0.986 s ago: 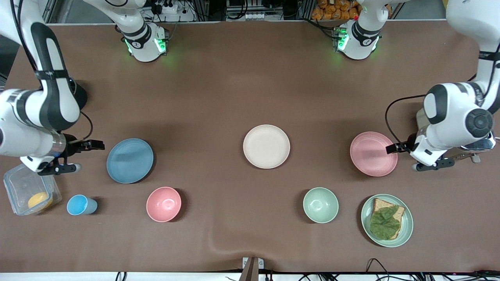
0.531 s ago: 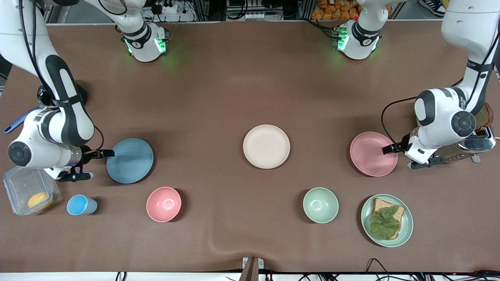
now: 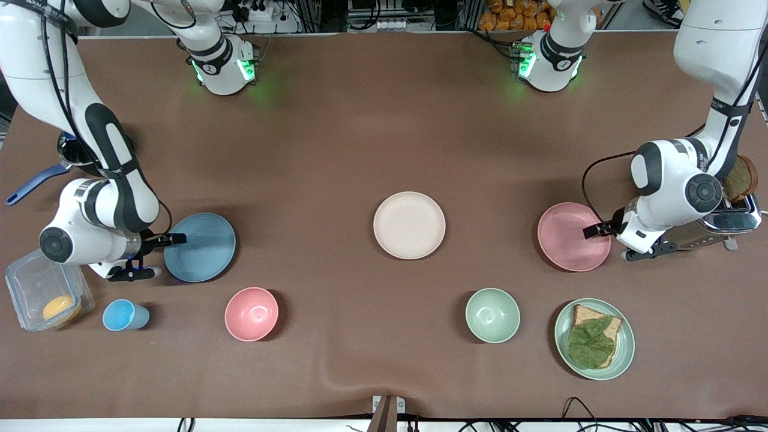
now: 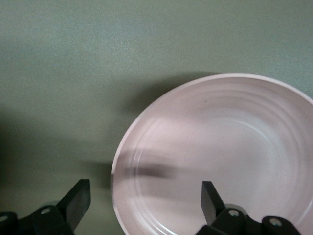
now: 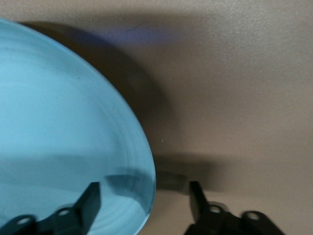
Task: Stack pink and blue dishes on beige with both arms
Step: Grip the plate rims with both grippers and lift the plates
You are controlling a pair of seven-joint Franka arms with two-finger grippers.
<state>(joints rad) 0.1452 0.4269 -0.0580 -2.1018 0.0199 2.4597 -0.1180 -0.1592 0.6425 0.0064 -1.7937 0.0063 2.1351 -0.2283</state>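
**Q:** What lies around the three plates, and does anything stand in the way?

**A:** On the brown table, nearer the front camera than the plates, stands a row of small items: a clear plastic box holding something orange, a small blue cup, a deep pink bowl, a pale green bowl, and a pale green plate bearing a slice of bread topped with a green leaf. A metal toaster with a brown slice in it sits at the left arm's end; a pan with a blue handle sits at the right arm's end. Only bare table lies between the plates.

**Q:** How do the plates themselves appear?

**A:** All three are flat, round and matte, with faint concentric rings. The beige plate lies mid-table. The pink plate lies toward the left arm's end, the blue plate toward the right arm's end, each well apart from the beige one.

**Q:** Where are the grippers?

**A:** The left gripper is low at the pink plate's rim, its fingers apart, one to each side of the edge. The right gripper straddles the blue plate's rim likewise, fingers apart with the edge between them; neither wrist view shows the fingers pressed onto a rim.
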